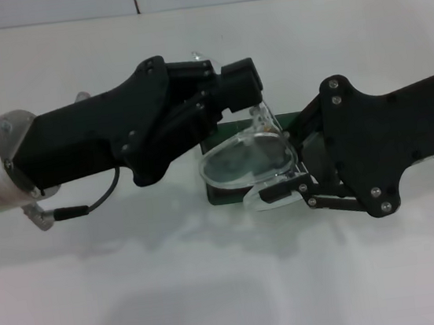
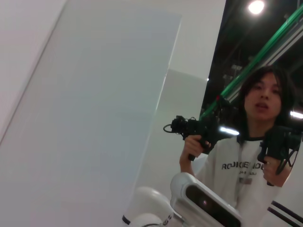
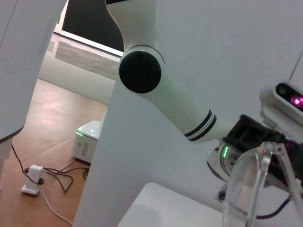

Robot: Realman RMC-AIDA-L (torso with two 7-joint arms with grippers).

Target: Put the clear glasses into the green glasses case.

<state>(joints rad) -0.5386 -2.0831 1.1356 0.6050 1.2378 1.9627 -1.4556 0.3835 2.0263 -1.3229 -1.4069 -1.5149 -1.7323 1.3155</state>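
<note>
The clear glasses (image 1: 248, 159) hang tilted high above the green glasses case (image 1: 223, 196), which they and both arms mostly hide. My left gripper (image 1: 244, 88) reaches in from the left and is shut on the far end of the frame, with a clear arm tip poking out behind it. My right gripper (image 1: 284, 191) comes from the right and is shut on the near end of the frame. The right wrist view shows one clear lens rim (image 3: 251, 189) up close. Neither the glasses nor the case appear in the left wrist view.
The white table (image 1: 217, 289) spreads out around the case, and a white wall runs along its far edge. In the right wrist view the left arm (image 3: 189, 118) with its green light crosses in front. The left wrist view shows the room, a person holding two controllers and part of a white robot arm.
</note>
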